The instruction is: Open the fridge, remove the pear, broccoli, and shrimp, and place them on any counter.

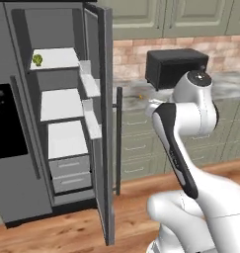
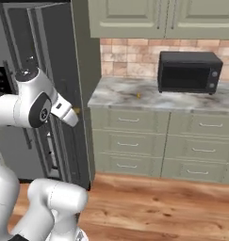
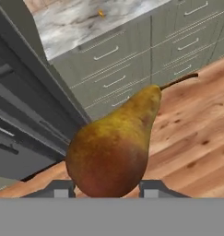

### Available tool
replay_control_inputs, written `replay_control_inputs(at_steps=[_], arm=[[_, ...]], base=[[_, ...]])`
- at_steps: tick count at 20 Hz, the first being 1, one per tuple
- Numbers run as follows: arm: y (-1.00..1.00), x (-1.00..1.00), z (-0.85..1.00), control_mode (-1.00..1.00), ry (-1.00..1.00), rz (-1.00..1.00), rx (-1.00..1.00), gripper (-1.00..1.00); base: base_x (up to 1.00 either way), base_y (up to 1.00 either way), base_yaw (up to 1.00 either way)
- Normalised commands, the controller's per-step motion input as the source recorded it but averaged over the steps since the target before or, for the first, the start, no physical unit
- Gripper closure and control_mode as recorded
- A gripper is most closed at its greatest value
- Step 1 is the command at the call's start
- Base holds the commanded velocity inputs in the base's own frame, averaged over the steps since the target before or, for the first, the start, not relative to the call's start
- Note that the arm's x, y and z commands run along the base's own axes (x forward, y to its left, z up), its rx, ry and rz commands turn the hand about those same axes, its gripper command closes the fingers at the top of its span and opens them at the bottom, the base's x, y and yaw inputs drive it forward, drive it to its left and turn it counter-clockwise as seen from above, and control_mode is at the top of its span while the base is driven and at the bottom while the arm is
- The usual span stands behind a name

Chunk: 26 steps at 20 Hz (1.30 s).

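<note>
My gripper (image 3: 106, 186) is shut on the pear (image 3: 115, 147), a reddish-brown and yellow fruit with its stem pointing up and to the right. It hangs over the wood floor beside the open fridge door (image 3: 21, 92). The fridge (image 1: 18, 188) stands with its right door (image 1: 105, 123) swung wide. The yellow-green broccoli (image 1: 37, 60) lies at the left of the top shelf. The tiny orange shrimp (image 2: 138, 95) rests on the marbled counter (image 2: 116, 92), also seen as shrimp (image 3: 101, 14) and shrimp (image 1: 140, 97).
A black microwave (image 2: 189, 70) sits on the counter to the right of the shrimp. Sage-green drawers (image 2: 130, 141) run below the counter and wall cabinets (image 2: 130, 19) above it. The open door's edge stands between the fridge shelves and the counter.
</note>
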Motion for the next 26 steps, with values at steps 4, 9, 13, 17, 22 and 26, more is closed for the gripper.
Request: replay_control_inputs(at_steps=[4, 9, 13, 17, 22, 26], arm=[[0.00, 0.00, 0.00, 1.00, 0.00, 0.00, 0.00, 1.00], [0.00, 0.00, 0.00, 1.00, 0.00, 0.00, 0.00, 1.00], [0.00, 0.00, 0.00, 1.00, 0.00, 0.00, 0.00, 1.00], [0.00, 0.00, 0.00, 1.00, 0.00, 0.00, 0.00, 1.00], [-0.01, 0.35, -0.19, -1.00, 0.03, 0.08, 0.00, 1.00], [-0.02, 0.92, -0.94, -1.00, 0.15, 0.12, -0.06, 1.00]], base=[[0.92, -1.00, 0.27], [1.00, -0.91, 0.37], [1.00, -0.98, 0.33], [1.00, -0.57, 0.26], [0.56, -0.07, 0.14], [0.00, 0.00, 0.00]])
